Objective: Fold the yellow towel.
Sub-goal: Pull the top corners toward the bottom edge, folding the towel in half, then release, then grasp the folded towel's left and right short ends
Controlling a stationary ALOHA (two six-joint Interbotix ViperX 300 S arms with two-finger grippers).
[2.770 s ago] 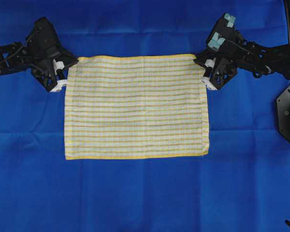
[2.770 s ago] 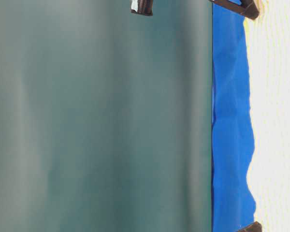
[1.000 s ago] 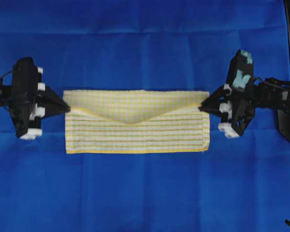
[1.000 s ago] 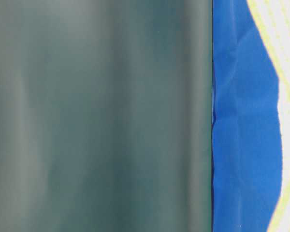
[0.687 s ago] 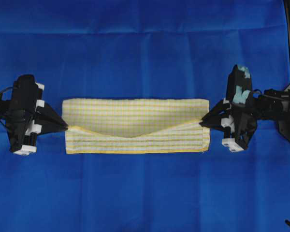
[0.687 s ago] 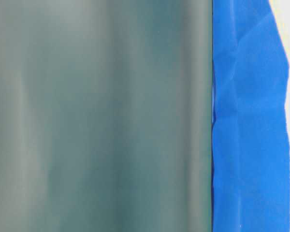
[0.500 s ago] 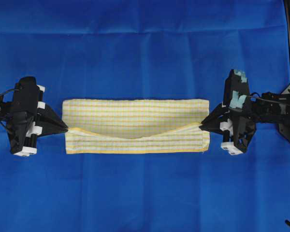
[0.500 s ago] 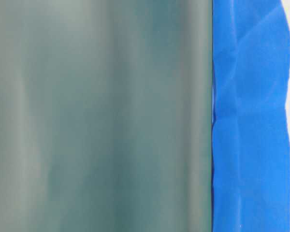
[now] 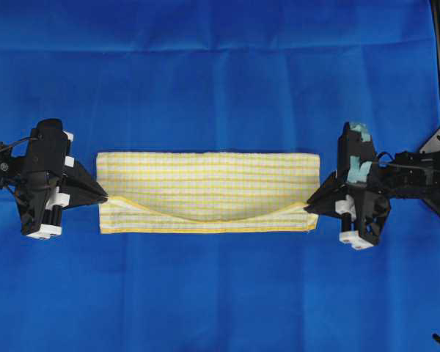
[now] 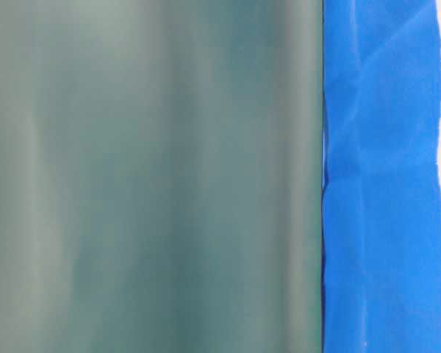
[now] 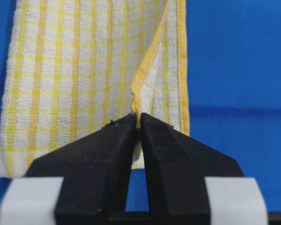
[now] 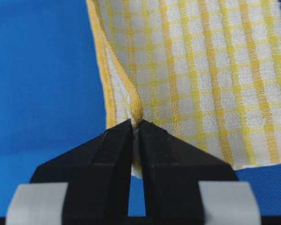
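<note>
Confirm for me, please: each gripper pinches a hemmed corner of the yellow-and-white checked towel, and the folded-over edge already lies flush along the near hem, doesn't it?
Not quite. Left gripper and right gripper do pinch the hemmed corners of the yellow-and-white checked towel, but the overhead view shows the folded-over edge sagging in the middle, short of the near hem, with a striped strip uncovered.

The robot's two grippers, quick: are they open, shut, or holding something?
Left gripper: shut on a corner of the yellow towel.
Right gripper: shut on the towel's other carried corner.
</note>
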